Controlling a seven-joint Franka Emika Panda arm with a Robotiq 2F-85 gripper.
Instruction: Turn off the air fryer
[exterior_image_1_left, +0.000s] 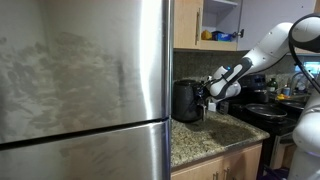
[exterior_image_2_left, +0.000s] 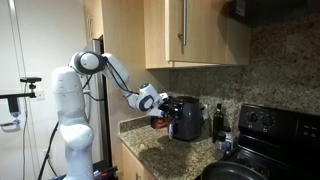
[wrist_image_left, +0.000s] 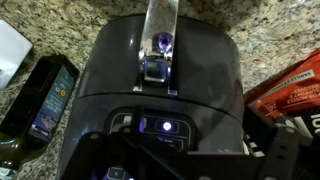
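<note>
The air fryer (exterior_image_1_left: 186, 100) is a dark rounded box on the granite counter, and it shows in both exterior views (exterior_image_2_left: 187, 118). In the wrist view I look at its glossy front (wrist_image_left: 200, 70), with the handle (wrist_image_left: 160, 45) pointing toward me. A small button glows blue-white on its control panel (wrist_image_left: 162, 126). My gripper (exterior_image_1_left: 206, 92) hovers close against the fryer's upper front (exterior_image_2_left: 160, 106). Its dark fingers (wrist_image_left: 190, 165) stand apart at the bottom of the wrist view, open and holding nothing.
A dark oil bottle (wrist_image_left: 42, 100) stands beside the fryer, and a red box (wrist_image_left: 290, 85) sits on its other side. A black stove with pots (exterior_image_1_left: 262, 108) stands further along the counter. A steel fridge (exterior_image_1_left: 85, 85) fills the foreground, and wall cabinets (exterior_image_2_left: 190, 30) hang above.
</note>
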